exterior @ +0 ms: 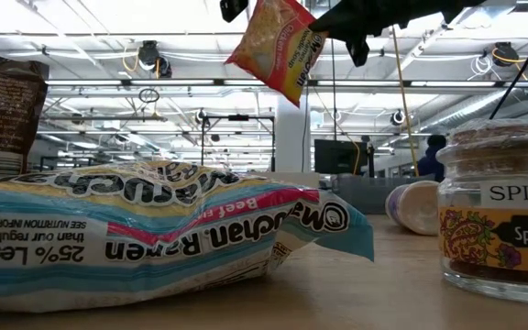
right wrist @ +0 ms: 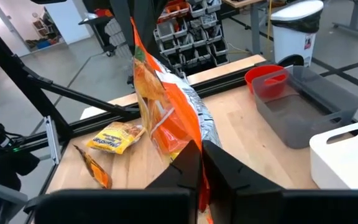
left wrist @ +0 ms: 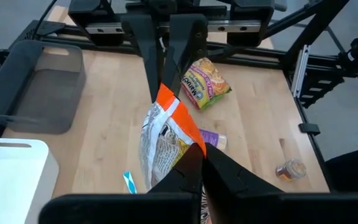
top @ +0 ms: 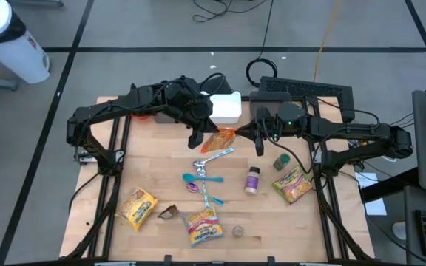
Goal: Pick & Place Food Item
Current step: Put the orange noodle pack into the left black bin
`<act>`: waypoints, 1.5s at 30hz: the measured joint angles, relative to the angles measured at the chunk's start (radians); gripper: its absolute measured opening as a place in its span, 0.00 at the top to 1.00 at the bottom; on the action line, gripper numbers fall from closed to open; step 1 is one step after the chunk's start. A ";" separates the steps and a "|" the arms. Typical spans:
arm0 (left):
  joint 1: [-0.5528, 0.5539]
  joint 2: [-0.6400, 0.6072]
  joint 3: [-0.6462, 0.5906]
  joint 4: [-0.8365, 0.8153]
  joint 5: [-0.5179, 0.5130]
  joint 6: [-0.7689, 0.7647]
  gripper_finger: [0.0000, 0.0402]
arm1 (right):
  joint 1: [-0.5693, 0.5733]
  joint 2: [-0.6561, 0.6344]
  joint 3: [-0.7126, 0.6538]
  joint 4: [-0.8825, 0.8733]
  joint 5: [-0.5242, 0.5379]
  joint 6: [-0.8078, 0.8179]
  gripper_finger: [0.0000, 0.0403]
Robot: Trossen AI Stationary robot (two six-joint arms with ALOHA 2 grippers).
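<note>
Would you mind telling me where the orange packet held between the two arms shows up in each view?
High view: orange packet at centre, below the white bin.
Low view: top centre, hanging in the air.
Left wrist view: centre, pinched by both arms' jaws.
Right wrist view: centre, likewise.
Shared landmark: the white bin, also seen from both wrists.

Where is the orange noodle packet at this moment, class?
In the high view, the orange noodle packet hangs above the table's rear middle, just in front of the white bin, gripped between the left gripper and the right gripper, both shut on it.
</note>
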 joint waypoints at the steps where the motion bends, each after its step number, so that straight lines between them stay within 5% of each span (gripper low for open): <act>1: 0.000 0.000 0.000 0.000 -0.001 -0.003 0.98 | 0.000 0.000 0.000 0.000 0.000 0.001 0.99; 10: 0.009 0.000 0.000 0.000 -0.007 -0.006 0.95 | 0.000 0.000 0.000 -0.001 -0.022 0.027 1.00; 26: 0.034 0.000 0.002 0.132 -0.010 -0.017 0.60 | 0.000 -0.009 0.000 -0.005 -0.043 0.086 1.00; 38: 0.034 0.023 0.006 0.117 -0.009 -0.033 0.64 | -0.005 -0.011 0.000 0.022 -0.079 0.155 1.00; 45: 0.034 0.136 0.190 -0.037 -0.011 -0.010 0.67 | -0.050 -0.010 0.037 0.017 -0.128 0.159 1.00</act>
